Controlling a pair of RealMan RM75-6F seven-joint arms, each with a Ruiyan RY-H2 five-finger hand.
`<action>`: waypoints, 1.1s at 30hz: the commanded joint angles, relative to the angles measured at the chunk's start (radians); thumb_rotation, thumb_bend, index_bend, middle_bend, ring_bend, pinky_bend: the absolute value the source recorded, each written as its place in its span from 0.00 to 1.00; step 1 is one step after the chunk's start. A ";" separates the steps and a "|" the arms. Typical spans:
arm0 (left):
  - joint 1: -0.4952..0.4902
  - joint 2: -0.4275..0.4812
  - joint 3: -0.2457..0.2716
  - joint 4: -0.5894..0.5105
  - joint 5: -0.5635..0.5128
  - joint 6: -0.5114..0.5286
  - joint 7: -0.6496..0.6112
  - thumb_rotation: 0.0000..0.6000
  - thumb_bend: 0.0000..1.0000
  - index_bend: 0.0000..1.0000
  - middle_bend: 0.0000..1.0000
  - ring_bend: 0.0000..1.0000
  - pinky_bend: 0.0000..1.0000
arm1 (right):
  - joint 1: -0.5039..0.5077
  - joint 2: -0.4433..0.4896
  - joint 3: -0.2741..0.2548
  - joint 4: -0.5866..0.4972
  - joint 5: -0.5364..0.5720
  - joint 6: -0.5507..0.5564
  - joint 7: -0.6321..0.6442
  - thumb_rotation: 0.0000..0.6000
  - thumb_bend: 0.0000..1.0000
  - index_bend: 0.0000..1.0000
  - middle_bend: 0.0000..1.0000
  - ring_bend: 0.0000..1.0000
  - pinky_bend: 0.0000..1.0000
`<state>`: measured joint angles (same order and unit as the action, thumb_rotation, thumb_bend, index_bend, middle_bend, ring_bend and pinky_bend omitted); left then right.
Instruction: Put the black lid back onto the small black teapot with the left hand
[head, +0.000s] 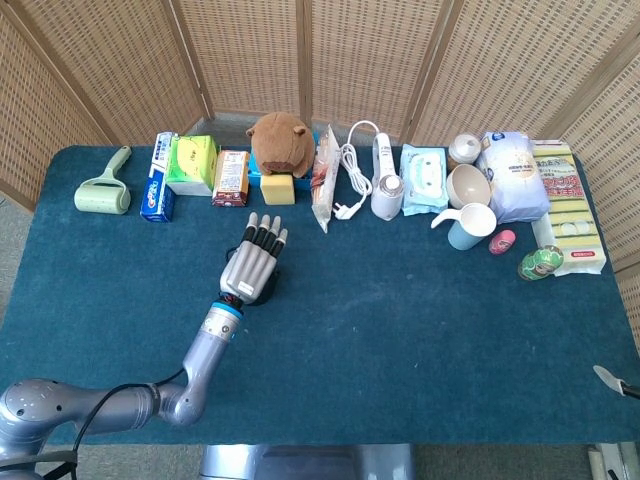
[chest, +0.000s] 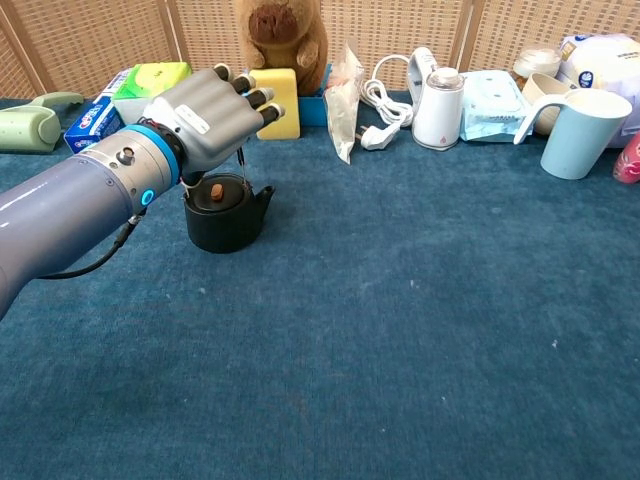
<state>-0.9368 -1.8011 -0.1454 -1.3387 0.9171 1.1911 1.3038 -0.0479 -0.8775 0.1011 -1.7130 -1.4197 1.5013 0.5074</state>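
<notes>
The small black teapot (chest: 226, 218) stands on the blue table cloth, left of the middle. Its black lid (chest: 213, 194), with a small brown knob, sits on the pot's mouth. My left hand (chest: 207, 116) hovers just above and behind the pot, fingers stretched out and close together, the pot's thin wire handle raised against the hand. From the head view the left hand (head: 252, 262) covers most of the teapot (head: 266, 293). At the right edge of the head view only a small grey tip (head: 611, 380) shows, possibly my right hand.
A row of items lines the back: lint roller (head: 103, 190), toothpaste box (head: 158, 188), plush toy (head: 279, 143), yellow block (chest: 277, 103), plug and cable (chest: 378, 130), white bottle (chest: 437, 107), blue mug (chest: 581, 133). Bare blue cloth (chest: 400, 340) spreads in front of the teapot.
</notes>
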 joint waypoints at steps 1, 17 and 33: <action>-0.002 0.005 0.000 -0.008 0.003 0.007 0.008 1.00 0.19 0.00 0.00 0.00 0.08 | 0.000 0.001 0.000 0.001 0.001 0.001 0.002 1.00 0.07 0.00 0.00 0.00 0.00; 0.030 0.166 -0.047 -0.237 0.054 0.084 -0.064 1.00 0.06 0.00 0.00 0.00 0.08 | 0.001 0.000 0.001 0.002 0.002 0.000 0.001 1.00 0.07 0.00 0.00 0.00 0.00; 0.333 0.685 0.040 -0.596 0.240 0.234 -0.524 1.00 0.02 0.00 0.00 0.00 0.08 | -0.003 -0.008 -0.002 -0.016 -0.008 0.018 -0.042 1.00 0.07 0.00 0.00 0.00 0.00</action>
<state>-0.7043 -1.2217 -0.1581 -1.8813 1.0791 1.3845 0.9311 -0.0507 -0.8840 0.0993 -1.7271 -1.4267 1.5173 0.4683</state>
